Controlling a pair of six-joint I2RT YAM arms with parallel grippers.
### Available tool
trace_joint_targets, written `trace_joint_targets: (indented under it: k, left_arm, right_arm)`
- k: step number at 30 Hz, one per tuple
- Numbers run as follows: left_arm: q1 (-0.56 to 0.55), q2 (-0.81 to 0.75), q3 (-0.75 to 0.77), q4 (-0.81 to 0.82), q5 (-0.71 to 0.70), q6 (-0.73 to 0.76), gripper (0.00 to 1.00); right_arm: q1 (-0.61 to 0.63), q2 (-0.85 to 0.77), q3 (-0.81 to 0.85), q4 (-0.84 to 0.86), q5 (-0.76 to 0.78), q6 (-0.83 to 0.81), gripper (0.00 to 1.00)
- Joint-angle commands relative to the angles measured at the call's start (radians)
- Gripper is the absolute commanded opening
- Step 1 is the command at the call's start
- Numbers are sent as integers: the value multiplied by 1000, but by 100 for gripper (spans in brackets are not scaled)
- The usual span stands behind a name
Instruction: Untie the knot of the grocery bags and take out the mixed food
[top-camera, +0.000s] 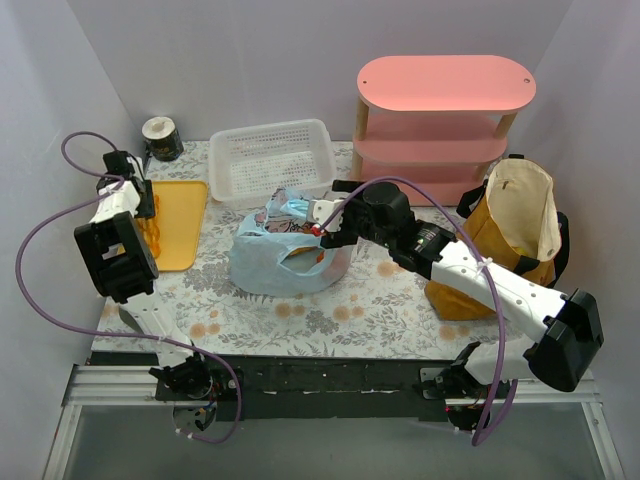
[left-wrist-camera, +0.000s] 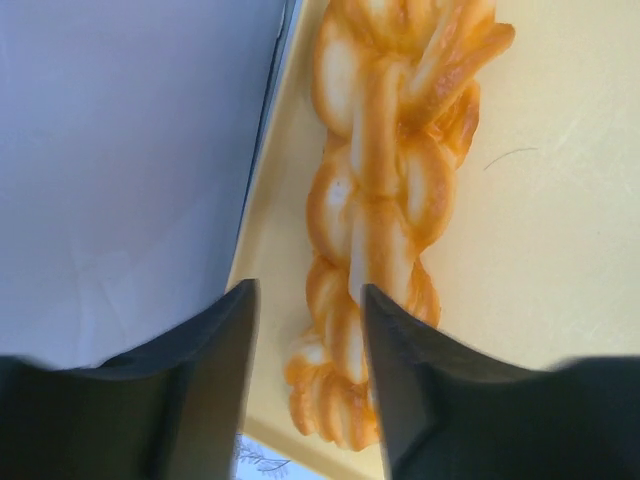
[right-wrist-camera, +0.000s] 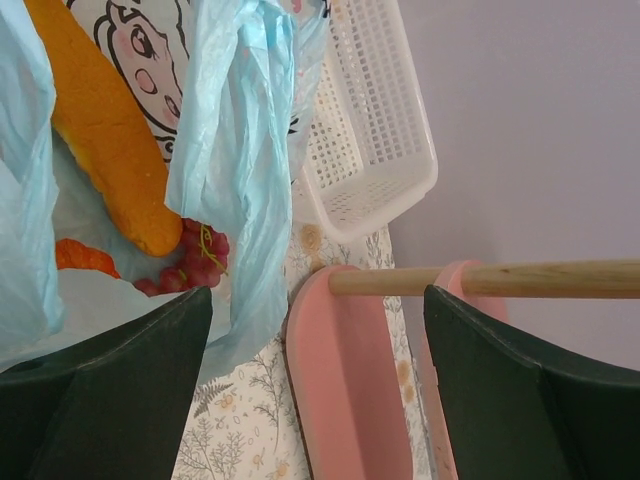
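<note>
The left claw hangs over the tray at the left edge of the surface. It is partly open: its fingers stand apart, and the near end of the pastry shows in the gap. The pastry lies flat on the tray and the left finger is clear of it, so this looks like a release, not a grip. The tray appears to be where unpacked food goes.

The right claw is wide open and holds nothing. It sits at the mouth of the blue bag, which slumps mid-surface. A loose flap of the bag hangs just beside one finger, and the claw seems set either to spread the plastic or to reach in. The mouth gapes, so the knot looks undone.

Inside the bag are grapes, a long orange roll and a packet with a cartoon face. This bag is therefore far from emptied.

The tote stands upright at the right edge with its lining showing; what it holds cannot be seen. A white basket sits at the far edge behind the bag. A pink shelf fills the far right corner, and a cup the far left.
</note>
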Motion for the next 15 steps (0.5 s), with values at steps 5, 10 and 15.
trace_joint_targets:
  k: [5, 10, 15]
  left_arm:
    - [-97, -155, 151, -169, 188, -38, 61]
    - [-213, -301, 190, -210, 680, -30, 98]
    - [-367, -466, 101, -141, 1037, -30, 98]
  right_arm:
    - [-4, -14, 104, 255, 111, 130, 95]
    - [-4, 6, 172, 237, 93, 216, 94]
    - [-3, -27, 152, 190, 58, 260, 93]
